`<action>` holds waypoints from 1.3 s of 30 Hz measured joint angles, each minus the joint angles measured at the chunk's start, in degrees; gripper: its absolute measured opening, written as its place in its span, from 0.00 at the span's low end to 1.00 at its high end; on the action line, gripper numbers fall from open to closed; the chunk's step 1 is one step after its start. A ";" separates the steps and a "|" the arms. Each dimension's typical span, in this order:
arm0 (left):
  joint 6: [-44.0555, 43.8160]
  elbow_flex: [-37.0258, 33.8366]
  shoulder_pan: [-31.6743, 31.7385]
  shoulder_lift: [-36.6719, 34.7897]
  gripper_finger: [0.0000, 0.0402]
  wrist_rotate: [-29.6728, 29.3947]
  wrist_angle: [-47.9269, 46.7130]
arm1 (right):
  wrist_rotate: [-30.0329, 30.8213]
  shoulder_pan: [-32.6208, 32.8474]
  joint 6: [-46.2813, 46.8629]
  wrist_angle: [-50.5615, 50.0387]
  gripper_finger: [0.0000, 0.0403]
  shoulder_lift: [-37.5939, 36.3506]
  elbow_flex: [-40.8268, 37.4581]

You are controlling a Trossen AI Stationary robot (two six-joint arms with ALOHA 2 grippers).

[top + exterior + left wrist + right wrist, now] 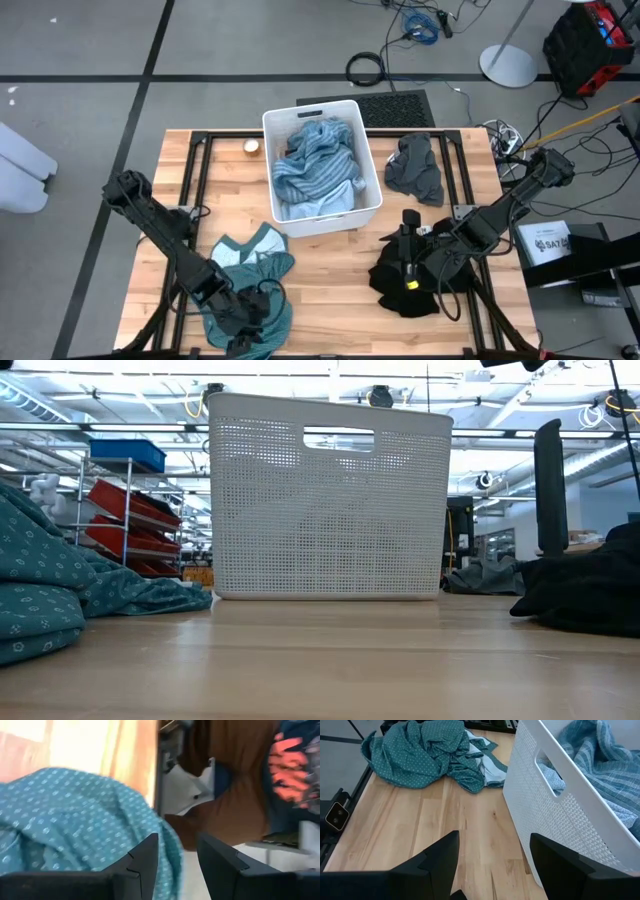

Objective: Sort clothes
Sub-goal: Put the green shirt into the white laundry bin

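Note:
A teal green dotted garment (250, 275) lies crumpled on the table's near left part; it also shows in the low view (50, 590) and the right wrist view (425, 752). My left gripper (243, 338) is open at its near end, where the cloth (75, 820) shows behind one finger in the picture. My right gripper (408, 222) is open and empty above a black garment (405, 275) on the near right. Blue-grey striped (315, 160) and light blue (320, 205) pieces lie in the white bin (372, 205). A dark grey garment (418, 168) lies to the right of the bin. My left gripper stands open at the teal garment's near end (165, 845), over the table's near edge. In the picture the cloth reaches up to one of the fingers (142, 865). Whether that finger touches it or is clear above it, I cannot tell.
The white perforated bin (330, 500) stands at the table's far middle. A small round object (251, 147) lies to its left. Bare wood (330, 290) shows between the teal and black garments. Cables and equipment lie beyond the table's far and right edges.

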 joint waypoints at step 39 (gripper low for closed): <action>21.49 7.47 8.59 14.46 0.01 -9.74 -15.54 | 0.01 0.00 -1.05 2.62 0.57 0.00 0.02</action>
